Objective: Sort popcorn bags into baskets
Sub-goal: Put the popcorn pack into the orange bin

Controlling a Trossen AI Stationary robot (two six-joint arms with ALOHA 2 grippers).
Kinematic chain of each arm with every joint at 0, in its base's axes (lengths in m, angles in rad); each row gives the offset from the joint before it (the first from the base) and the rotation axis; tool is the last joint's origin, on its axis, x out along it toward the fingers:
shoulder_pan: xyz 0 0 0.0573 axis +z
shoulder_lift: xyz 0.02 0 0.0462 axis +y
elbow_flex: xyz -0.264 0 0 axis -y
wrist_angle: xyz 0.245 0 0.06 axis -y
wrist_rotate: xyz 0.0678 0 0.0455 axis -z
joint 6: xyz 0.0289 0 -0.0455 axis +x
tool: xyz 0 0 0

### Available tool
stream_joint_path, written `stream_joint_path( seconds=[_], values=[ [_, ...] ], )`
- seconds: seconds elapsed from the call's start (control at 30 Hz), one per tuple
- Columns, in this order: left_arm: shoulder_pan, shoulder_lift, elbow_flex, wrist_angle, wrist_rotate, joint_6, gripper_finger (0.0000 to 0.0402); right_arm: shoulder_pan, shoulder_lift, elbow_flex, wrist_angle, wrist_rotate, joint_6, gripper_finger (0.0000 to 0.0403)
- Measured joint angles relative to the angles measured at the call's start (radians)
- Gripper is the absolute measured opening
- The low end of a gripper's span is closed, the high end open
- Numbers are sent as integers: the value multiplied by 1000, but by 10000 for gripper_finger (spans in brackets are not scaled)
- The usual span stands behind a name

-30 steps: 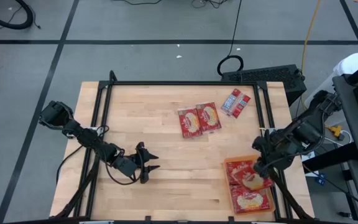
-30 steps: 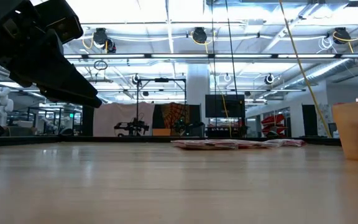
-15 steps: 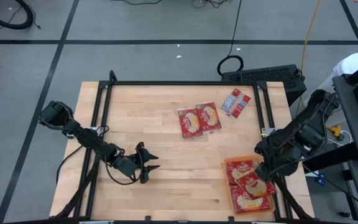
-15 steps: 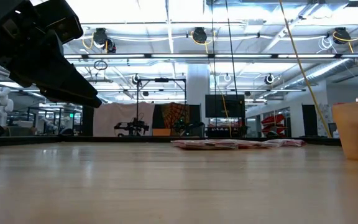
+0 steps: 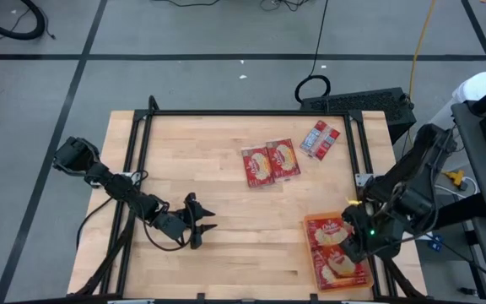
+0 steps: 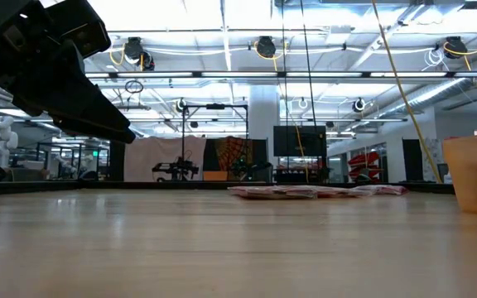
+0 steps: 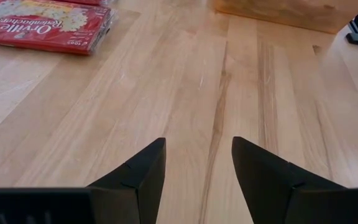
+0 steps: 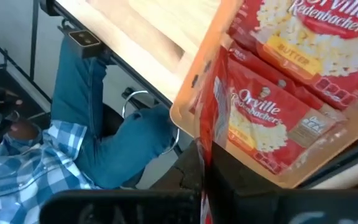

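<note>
Three red popcorn bags lie flat on the far half of the table: two side by side (image 5: 258,165) (image 5: 283,158) and one with a grey-white panel (image 5: 320,139). At the near right corner stands the orange basket (image 5: 310,225), with bags (image 8: 272,118) lying flat in it. My right gripper (image 5: 354,245) hangs over the basket, shut on another popcorn bag (image 8: 207,124), which shows edge-on in the right wrist view. Low over bare wood at the near left, my left gripper (image 5: 202,221) (image 7: 197,155) is open and holds nothing. My right gripper pinches the popcorn bag between its two fingers at the bag's end (image 8: 202,168) nearest the wrist. It comes slanting down from the table's right side. The bag stands on edge over the basket and reaches away from the fingers. The gripper hides the exact place of contact.
A person in blue jeans and a checked shirt (image 8: 98,143) sits close to the table's near edge beside the basket. A black metal frame (image 5: 251,113) runs round the table top. The middle and near left of the table is bare wood (image 5: 251,245).
My right gripper has gone toward the table's near edge, over the basket, and has rolled about its own line. The bag it holds has gone with it and turned.
</note>
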Motion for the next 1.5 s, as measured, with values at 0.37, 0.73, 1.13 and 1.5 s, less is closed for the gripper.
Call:
stream_joint_path(
  seconds=[0.37,0.73,1.13,1.5],
  values=[
    [0,0,0,0,0,25,186,43,54,0,19,28,51,0],
    [0,0,0,0,1,27,186,44,113,0,-5,43,57,20],
    [0,0,0,0,1,33,186,44,189,-1,-89,-128,67,77],
    [0,0,0,0,0,29,186,44,204,-1,-112,-139,49,119]
  ],
)
